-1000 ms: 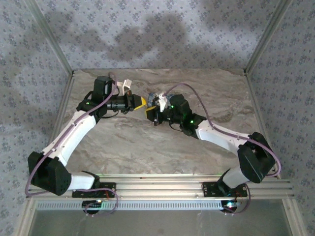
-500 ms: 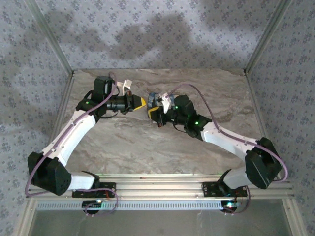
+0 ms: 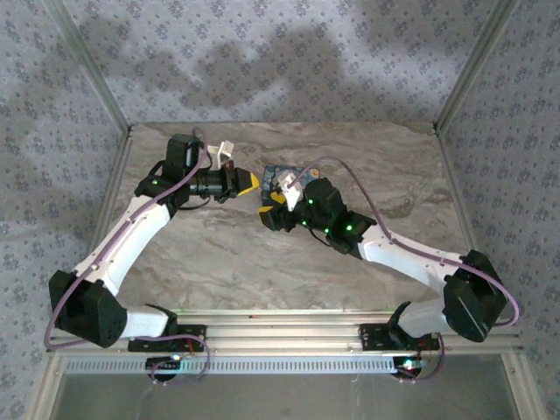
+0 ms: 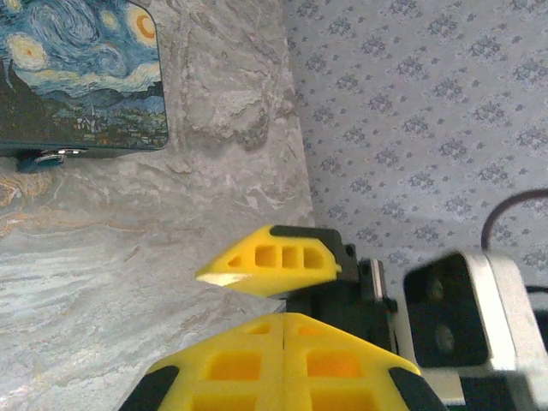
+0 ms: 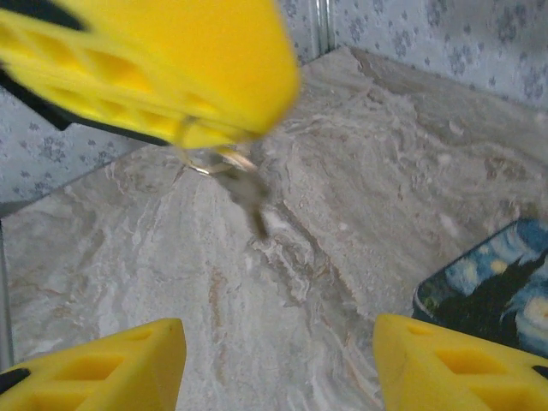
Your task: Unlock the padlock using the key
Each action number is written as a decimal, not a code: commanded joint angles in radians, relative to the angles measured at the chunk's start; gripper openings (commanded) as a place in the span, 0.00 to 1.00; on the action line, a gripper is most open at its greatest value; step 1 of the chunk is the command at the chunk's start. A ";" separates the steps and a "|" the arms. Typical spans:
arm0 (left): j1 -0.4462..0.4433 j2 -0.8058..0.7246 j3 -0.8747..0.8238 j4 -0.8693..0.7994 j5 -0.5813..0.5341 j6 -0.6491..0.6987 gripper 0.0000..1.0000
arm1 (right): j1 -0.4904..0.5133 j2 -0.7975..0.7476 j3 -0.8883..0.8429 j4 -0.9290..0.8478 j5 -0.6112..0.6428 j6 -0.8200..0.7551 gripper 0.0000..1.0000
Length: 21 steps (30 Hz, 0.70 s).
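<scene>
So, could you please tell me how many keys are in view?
1: a key hangs from a ring held in the shut left end effector, seen by the right wrist camera. Blur may hide another on that ring.

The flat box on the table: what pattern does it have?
The flat box has a blue starry-night painting print; left wrist view.
</scene>
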 commanded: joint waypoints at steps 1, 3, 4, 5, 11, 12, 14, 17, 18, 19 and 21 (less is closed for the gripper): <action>-0.004 -0.022 0.024 0.013 0.021 -0.028 0.00 | 0.035 -0.015 0.033 0.041 0.074 -0.157 0.60; -0.005 -0.024 0.022 0.013 0.022 -0.033 0.00 | 0.052 -0.006 0.040 0.057 0.097 -0.192 0.59; -0.005 -0.025 0.022 0.013 0.023 -0.033 0.00 | 0.054 0.000 0.045 0.058 0.107 -0.197 0.58; -0.005 -0.026 0.022 0.012 0.024 -0.036 0.00 | 0.057 0.007 0.052 0.059 0.116 -0.204 0.58; -0.006 -0.032 0.025 -0.001 0.030 -0.033 0.00 | 0.065 0.036 0.065 0.094 0.152 -0.228 0.55; -0.005 -0.031 0.025 -0.004 0.032 -0.032 0.00 | 0.065 0.039 0.065 0.105 0.160 -0.230 0.54; -0.005 -0.033 0.026 -0.009 0.034 -0.029 0.00 | 0.065 0.045 0.065 0.122 0.168 -0.238 0.54; -0.005 -0.035 0.024 -0.012 0.038 -0.026 0.00 | 0.065 0.055 0.073 0.129 0.172 -0.254 0.50; -0.005 -0.035 0.025 -0.014 0.039 -0.026 0.00 | 0.065 0.058 0.073 0.131 0.172 -0.259 0.47; -0.005 -0.035 0.025 -0.016 0.039 -0.025 0.00 | 0.066 0.058 0.071 0.136 0.173 -0.263 0.42; -0.005 -0.036 0.025 -0.019 0.042 -0.022 0.00 | 0.066 0.058 0.066 0.143 0.176 -0.276 0.31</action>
